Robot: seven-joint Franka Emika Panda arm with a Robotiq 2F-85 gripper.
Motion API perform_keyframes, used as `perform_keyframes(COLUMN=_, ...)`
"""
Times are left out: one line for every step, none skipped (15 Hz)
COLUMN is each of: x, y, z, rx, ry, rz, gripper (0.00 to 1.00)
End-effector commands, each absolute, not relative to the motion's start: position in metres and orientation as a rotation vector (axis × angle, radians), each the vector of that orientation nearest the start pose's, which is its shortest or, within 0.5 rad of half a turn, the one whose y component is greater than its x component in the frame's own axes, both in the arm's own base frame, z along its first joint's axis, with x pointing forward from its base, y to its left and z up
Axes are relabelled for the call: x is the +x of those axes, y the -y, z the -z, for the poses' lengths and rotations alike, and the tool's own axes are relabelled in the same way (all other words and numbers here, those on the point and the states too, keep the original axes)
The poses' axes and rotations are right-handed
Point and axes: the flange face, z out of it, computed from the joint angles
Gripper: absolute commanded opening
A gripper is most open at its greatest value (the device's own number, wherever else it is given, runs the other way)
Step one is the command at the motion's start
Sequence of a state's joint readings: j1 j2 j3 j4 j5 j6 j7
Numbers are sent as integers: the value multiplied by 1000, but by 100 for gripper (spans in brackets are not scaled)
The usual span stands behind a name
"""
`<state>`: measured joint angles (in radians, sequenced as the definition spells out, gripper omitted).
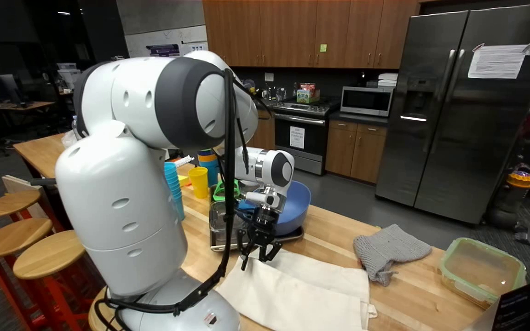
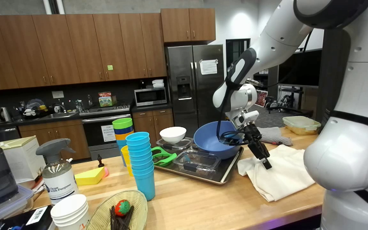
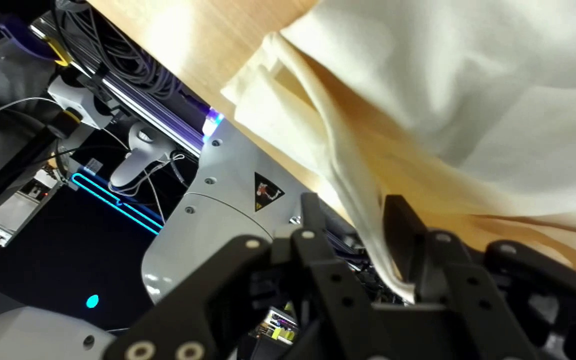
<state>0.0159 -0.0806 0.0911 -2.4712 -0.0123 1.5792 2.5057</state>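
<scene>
Cream cloth [image 1: 302, 296], plain and wrinkled, lies loosely folded on wood table [image 2: 203, 204], layers overlapping unevenly, mostly spread low, with one edge standing up as a narrow fold and a shaded hollow beside it in wrist view.

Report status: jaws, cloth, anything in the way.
Jaws open, edge of cream cloth between them. Rest lies on tabletop. Tray with blue bowl beside cloth, possible obstacle.

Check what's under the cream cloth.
The wooden tabletop, showing around the edges of the cloth in both exterior views. Part of it stands up within the open pincer, yet no view reaches beneath the middle: anything there is covered.
</scene>
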Motion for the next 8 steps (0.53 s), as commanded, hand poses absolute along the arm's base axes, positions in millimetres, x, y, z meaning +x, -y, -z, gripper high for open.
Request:
perform_keyframes(x=361, y=-36, z=-297, rx=840, ry=2183, rz=270, gripper=8)
perform_keyframes(x=361, y=-36, z=-297, rx=840, ry=2182, rz=268, gripper=0)
perform_keyframes(x=361, y=-35, z=-297, rx=843, ry=2174, rz=271, gripper=0)
perform_keyframes(x=361, y=-35, z=-297, rx=849, ry=2164, rz=266, gripper=0)
perform_keyframes(x=360, y=-34, z=-298, rx=849, ry=2157, rz=255, gripper=0)
perform_keyframes(x=360, y=-33, z=-299, rx=842, ry=2160, rz=238, gripper=1)
perform_keyframes(x=361, y=-31, z=-300, rx=820, ry=2191, rz=201, gripper=1)
perform_keyframes(x=364, y=-30, z=-300, rx=796, ry=2228, rz=165, gripper=1)
